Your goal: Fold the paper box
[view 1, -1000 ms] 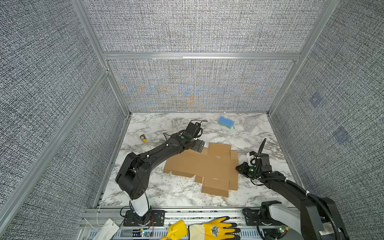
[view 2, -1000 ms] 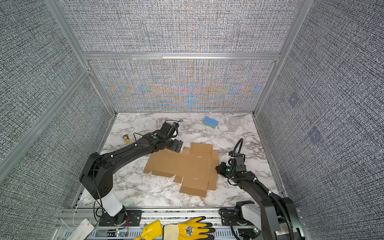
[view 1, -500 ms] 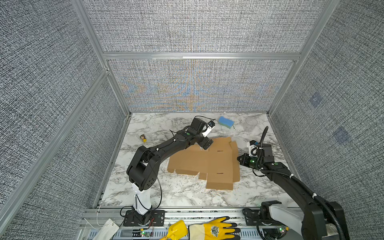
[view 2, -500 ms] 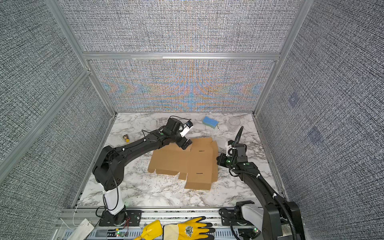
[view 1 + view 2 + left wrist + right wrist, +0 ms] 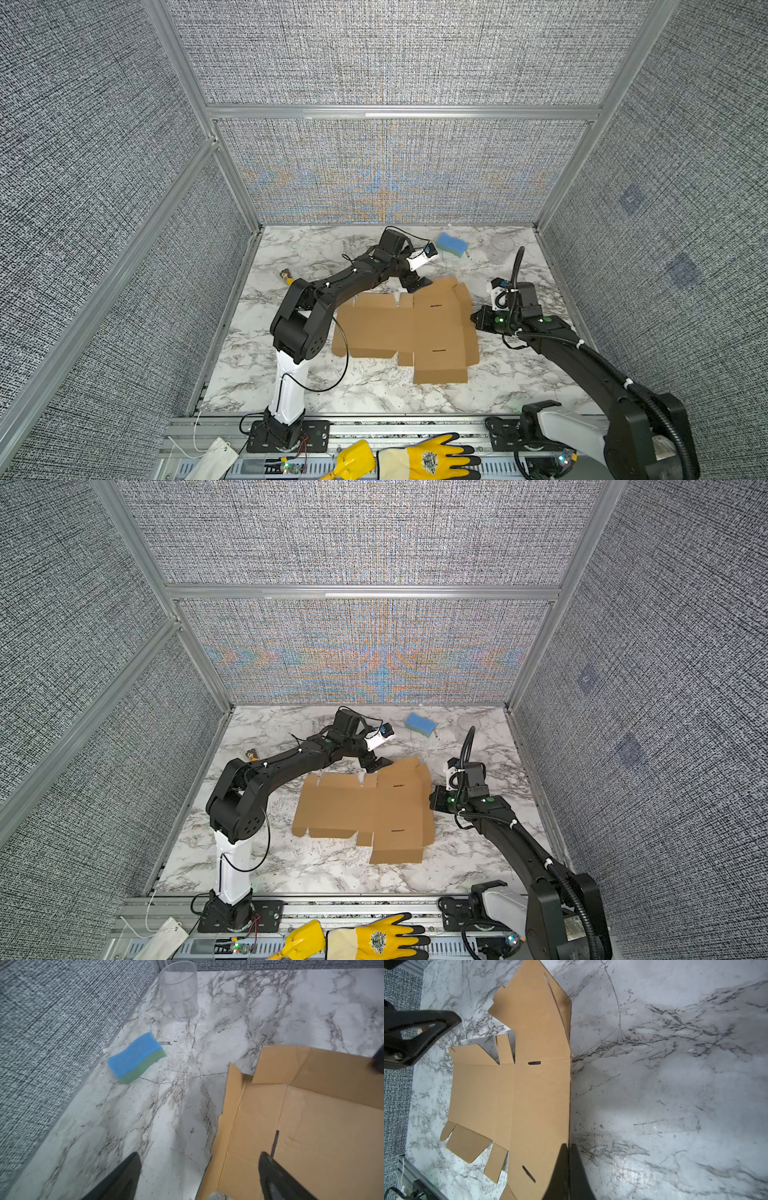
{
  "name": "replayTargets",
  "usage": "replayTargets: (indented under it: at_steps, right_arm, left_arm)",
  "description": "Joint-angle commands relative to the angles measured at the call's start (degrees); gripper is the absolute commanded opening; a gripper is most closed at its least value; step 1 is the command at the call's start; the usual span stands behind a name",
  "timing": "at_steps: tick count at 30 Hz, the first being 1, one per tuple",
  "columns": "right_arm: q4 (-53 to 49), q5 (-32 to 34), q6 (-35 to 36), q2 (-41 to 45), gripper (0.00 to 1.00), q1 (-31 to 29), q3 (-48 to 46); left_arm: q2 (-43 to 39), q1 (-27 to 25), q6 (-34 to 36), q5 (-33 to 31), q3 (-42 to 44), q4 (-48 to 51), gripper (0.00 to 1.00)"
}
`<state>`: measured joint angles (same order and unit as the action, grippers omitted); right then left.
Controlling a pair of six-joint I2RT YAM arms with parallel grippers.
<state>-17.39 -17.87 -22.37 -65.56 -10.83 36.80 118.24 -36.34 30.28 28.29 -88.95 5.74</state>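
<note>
The paper box (image 5: 405,328) is lying mostly flat on the marble table (image 5: 374,395), about midway across the lower half of both top views (image 5: 365,808).

The right claw (image 5: 476,320) is reaching in from the right and meeting the box's right edge. In the right wrist view its two fingers (image 5: 562,1167) are pressing tightly together, and the raised side flap of the box (image 5: 512,1095) is running edge-on straight in between them. So this claw (image 5: 568,1147) is pinching that flap.

The left claw (image 5: 415,284) is hanging at the box's far edge, a little below centre in a top view (image 5: 376,764). In the left wrist view its fingers (image 5: 124,1178) are standing wide apart, one over bare marble and one over the cardboard (image 5: 301,1126). The claw (image 5: 198,1154) is gripping nothing.

A blue sponge (image 5: 451,245) and a clear cup (image 5: 180,991) are sitting near the back wall, apart from the box.
</note>
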Motion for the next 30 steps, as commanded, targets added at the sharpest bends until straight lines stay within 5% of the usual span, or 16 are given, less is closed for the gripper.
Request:
replayTargets:
  at_steps: [1, 30]
  right_arm:
    - [-1.20, 1.16, 0.66, -0.10, 0.05, -0.13, 0.38]
    - [-1.51, 1.58, 1.80, -2.64, 0.04, -0.62, 3.87]
  left_arm:
    - [1.68, 0.12, 3.27, 8.46, -2.26, -0.48, 0.86]
    - [13.17, -2.36, 3.85, 2.67, -14.27, 8.72, 0.39]
